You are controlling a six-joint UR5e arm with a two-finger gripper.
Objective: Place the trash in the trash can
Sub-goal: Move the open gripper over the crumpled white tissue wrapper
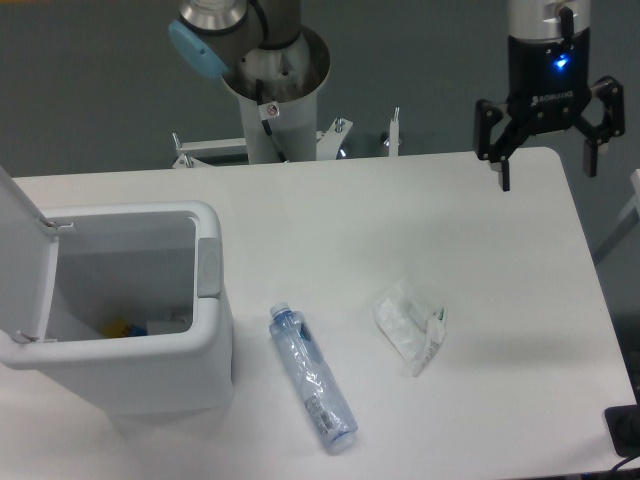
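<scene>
One bottle (312, 378) at lower centre, long axis diagonal, cap toward upper left, base toward lower right. One wrapper (410, 324) just right of it. One trash can (208, 300) at left, lid up. Gripper (548, 170) upper right, spread wide, empty.
</scene>
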